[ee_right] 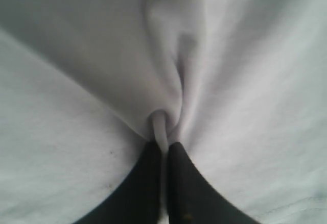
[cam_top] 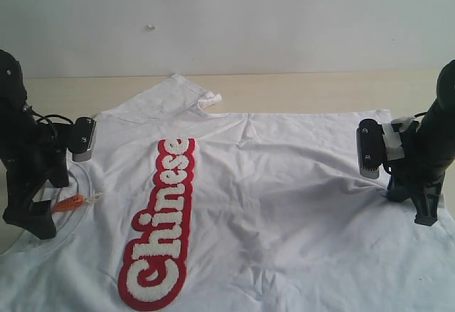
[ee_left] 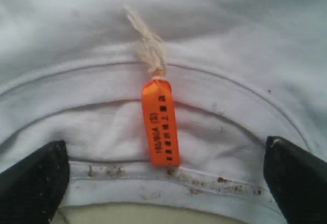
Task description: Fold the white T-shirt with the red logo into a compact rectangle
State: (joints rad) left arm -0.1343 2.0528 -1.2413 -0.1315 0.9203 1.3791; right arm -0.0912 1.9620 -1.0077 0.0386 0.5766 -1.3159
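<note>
We see the left pincer (ee_left: 166,183) spread wide, its two black fingers (ee_left: 36,183) standing well apart at either side of the shirt's collar (ee_left: 102,99); it holds nothing, and we cannot tell whether the fingertips touch the cloth; between them lies a small orange tag (ee_left: 161,122) with black print, tied on by a frayed pale string. The right pincer (ee_right: 164,178) is closed tight on a pinched ridge of white fabric, which rises from between the black fingers and fans out into soft folds.

In the exterior view the left arm (cam_top: 25,148) bends down at the left edge of the shirt, over the neck opening; the right arm (cam_top: 426,148), with white tape near its wrist, comes down at the right edge, and creases run across the cloth towards it.

The white T-shirt (cam_top: 284,205) lies spread on a pale tabletop (cam_top: 298,88), neck to the left, one sleeve (cam_top: 178,92) pointing away from us; the cotton is wrinkled; the red logo (cam_top: 162,230), fuzzy white bubble letters spelling "Chinese" with a thick red outline, runs as a long strip on the left half.
</note>
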